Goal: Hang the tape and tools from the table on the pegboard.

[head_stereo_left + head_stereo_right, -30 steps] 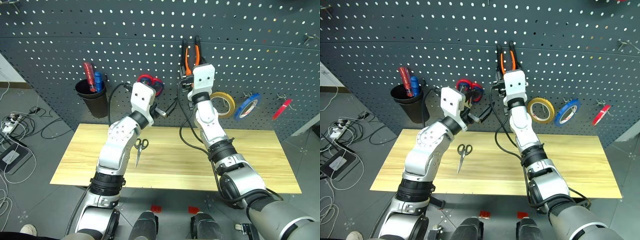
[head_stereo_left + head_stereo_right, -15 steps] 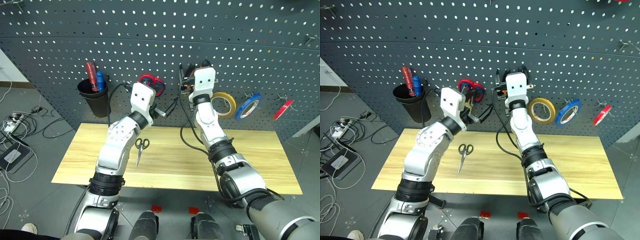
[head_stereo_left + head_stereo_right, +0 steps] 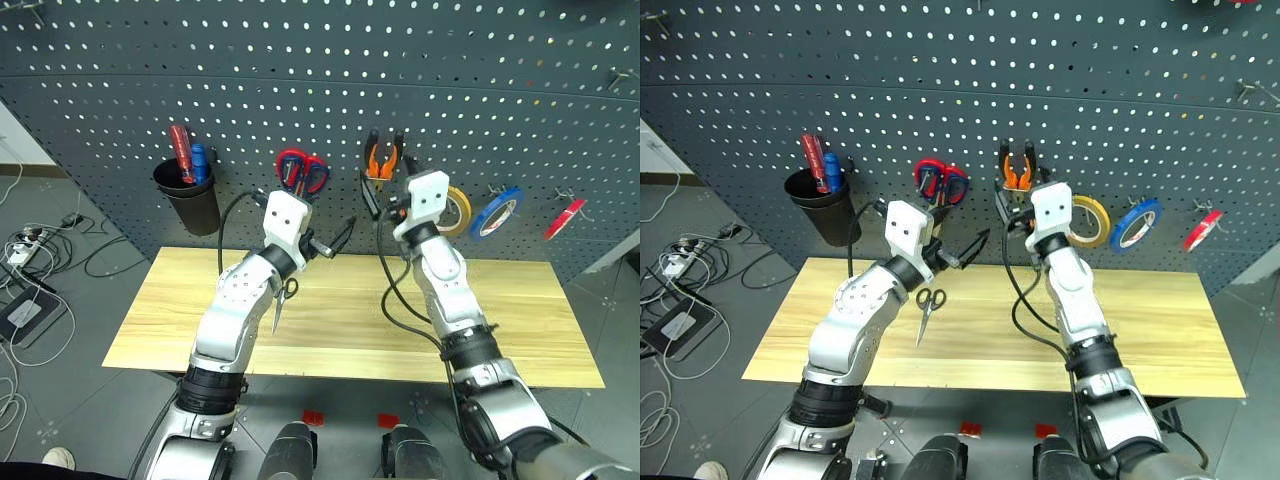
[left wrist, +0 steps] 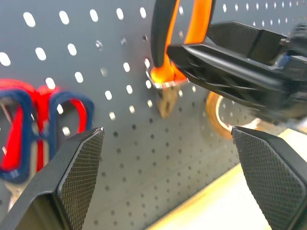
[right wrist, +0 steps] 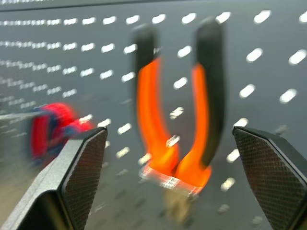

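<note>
Pegboard point(image 3: 300, 60) — one pliers point(image 3: 383, 160) hung; table point(image 3: 520, 330) — one scissors point(image 3: 929, 303); both tools wide, empty.

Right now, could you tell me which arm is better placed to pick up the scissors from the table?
Left. Its open gripper hangs almost over the scissors, while the right gripper is up by the hung pliers.

Even, fairly bright light falls on the pegboard point(image 3: 300, 60) with no strong glare; its hole rows bow near the head views' edges. Soft shadows lie under the arms on the table point(image 3: 520, 330). In the right wrist view the pliers point(image 5: 177, 110) against the pegboard are smeared by blur.
</note>
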Robot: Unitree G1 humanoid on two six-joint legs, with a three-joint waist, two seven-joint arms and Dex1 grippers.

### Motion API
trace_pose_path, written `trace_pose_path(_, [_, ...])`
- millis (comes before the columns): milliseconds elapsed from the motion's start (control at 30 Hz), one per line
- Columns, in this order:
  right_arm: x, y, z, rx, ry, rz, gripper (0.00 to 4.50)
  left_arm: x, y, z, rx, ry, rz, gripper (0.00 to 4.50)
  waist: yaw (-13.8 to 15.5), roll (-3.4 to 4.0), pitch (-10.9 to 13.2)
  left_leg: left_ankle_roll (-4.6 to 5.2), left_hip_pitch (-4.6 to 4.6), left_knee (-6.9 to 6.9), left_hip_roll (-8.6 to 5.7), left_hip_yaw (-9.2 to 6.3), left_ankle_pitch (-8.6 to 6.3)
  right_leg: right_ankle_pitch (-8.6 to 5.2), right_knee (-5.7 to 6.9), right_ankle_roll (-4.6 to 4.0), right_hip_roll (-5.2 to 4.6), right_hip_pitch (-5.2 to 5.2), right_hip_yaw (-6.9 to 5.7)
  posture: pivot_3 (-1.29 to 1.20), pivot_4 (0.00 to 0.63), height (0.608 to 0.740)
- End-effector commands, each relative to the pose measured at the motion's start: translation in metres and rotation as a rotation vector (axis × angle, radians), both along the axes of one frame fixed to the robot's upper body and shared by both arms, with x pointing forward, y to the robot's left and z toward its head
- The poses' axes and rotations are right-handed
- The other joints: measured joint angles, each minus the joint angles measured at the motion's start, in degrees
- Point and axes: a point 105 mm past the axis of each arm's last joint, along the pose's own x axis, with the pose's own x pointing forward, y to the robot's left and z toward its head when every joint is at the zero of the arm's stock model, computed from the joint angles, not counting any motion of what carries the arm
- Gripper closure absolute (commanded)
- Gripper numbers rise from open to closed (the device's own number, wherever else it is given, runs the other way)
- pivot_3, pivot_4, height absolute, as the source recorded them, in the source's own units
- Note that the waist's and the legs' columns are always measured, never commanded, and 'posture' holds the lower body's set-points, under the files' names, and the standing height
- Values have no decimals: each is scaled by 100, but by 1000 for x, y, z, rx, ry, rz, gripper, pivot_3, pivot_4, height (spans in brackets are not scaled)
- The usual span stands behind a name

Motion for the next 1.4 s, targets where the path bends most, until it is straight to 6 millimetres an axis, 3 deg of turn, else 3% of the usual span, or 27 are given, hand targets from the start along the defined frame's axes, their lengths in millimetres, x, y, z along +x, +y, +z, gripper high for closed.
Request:
trace_pose_path(33, [-19, 10, 17, -24, -31, 112, 24, -7, -6, 14, -12, -58, -28, 0, -6, 0, 0, 0, 2, 0, 0, 0, 0, 0, 0, 0, 0, 0, 0, 163, 151, 740])
trace_pose_path(200, [-29, 7, 13, -110, 8, 174, 24, -3, 2, 3, 7, -7, 9, 0, 3, 0, 3, 1, 6, 1, -2, -3, -1, 0, -6, 0, 0, 9, -1, 143, 165, 740])
trace_pose_path(400, [-65, -4, -13, -297, 81, 353, 24, -3, 39, -58, 85, 226, 217, 0, -23, 28, 87, 46, 48, -15, 0, -13, -26, -1, -55, -1, 0, 74, -7, 114, 222, 740])
trace_pose_path(567, [-103, -7, -46, -431, 169, 529, 24, -1, 75, -91, 135, 378, 417, 0, -81, 23, 310, 53, 49, 2, -2, -37, -29, -2, -54, -2, -1, 90, -23, 97, 285, 740])
trace_pose_path(667, [-119, -3, -54, -471, 208, 633, 24, 4, 94, -101, 165, 445, 501, 0, -150, 21, 479, 56, 44, 9, -1, -44, -27, -2, -48, -2, -1, 90, -27, 89, 326, 740])
trace_pose_path(767, [-123, 0, -56, -489, 224, 673, 24, 11, 110, -107, 200, 496, 562, 0, -201, 4, 660, 56, 43, 11, -1, -50, -27, -2, -45, -2, -1, 90, -32, 80, 355, 740])
trace_pose_path(1000, [-118, 7, -53, -483, 237, 687, 24, 21, 116, -111, 212, 566, 582, 0, -260, -16, 1013, 55, 32, 18, -1, -60, -26, -1, -43, -2, -6, 84, -46, 68, 409, 740])
trace_pose_path(1400, [-117, 7, -48, -466, 261, 701, 24, 2, 103, -123, 239, 663, 586, 0, -278, -17, 1294, 52, 27, 18, 19, -65, -24, -1, -41, -2, -11, 81, -57, 58, 434, 740])
